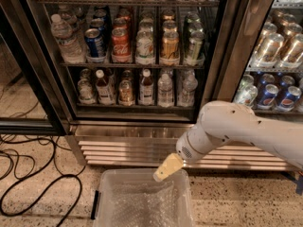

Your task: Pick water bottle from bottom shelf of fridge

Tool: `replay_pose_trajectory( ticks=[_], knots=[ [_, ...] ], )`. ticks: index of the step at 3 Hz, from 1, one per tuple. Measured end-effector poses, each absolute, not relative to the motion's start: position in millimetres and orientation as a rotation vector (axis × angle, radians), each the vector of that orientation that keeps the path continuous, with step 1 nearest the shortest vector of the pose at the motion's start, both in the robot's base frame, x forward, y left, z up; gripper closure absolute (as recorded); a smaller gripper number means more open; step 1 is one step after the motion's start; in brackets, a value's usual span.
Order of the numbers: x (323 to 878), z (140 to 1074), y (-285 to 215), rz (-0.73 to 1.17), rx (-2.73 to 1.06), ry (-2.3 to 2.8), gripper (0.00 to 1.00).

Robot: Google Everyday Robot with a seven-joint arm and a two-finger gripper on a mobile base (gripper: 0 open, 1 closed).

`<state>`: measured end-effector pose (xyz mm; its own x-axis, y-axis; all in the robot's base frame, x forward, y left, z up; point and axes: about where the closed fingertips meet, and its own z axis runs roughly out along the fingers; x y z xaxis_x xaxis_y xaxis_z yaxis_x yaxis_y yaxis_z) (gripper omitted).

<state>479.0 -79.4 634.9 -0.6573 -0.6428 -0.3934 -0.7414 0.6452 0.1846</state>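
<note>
Not picked yet: the small clear ribbed plastic water bottle (pixel 165 90) stands centre-frame on the black-framed glass fridge's (pixel 222 56) dark wire bottom shelf (pixel 137 106); the tan-tipped gripper (pixel 168 167) hangs lower-centre (open or closed, cannot tell).

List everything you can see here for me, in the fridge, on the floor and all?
fridge: one, black frame, louvered steel base
water bottles: two, clear, right end of the bottom shelf
brown-liquid bottles: at least two, white caps, same shelf, left of the water
cans: a row, blue, red, gold, green, on the shelf above
large clear bottles: at least two, left end of that upper shelf
neighbouring cooler's cans: several, gold and blue, far right
plastic bin: one, clear, on the floor before the fridge
cables: black, on the floor at left
robot arm: one, white, reaching in from the right
pincer: one, tan, over the bin's back rim
</note>
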Motion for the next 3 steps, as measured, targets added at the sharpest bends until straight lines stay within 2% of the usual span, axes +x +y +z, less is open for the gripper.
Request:
replay_pose_trajectory(
  ticks=[2, 3],
  knots=[
    [491.5, 614.0, -61.7, 0.539, -1.045, 2.569, 0.0],
    [519.1, 581.9, -51.6, 0.524, -0.914, 2.575, 0.0]
  ],
)
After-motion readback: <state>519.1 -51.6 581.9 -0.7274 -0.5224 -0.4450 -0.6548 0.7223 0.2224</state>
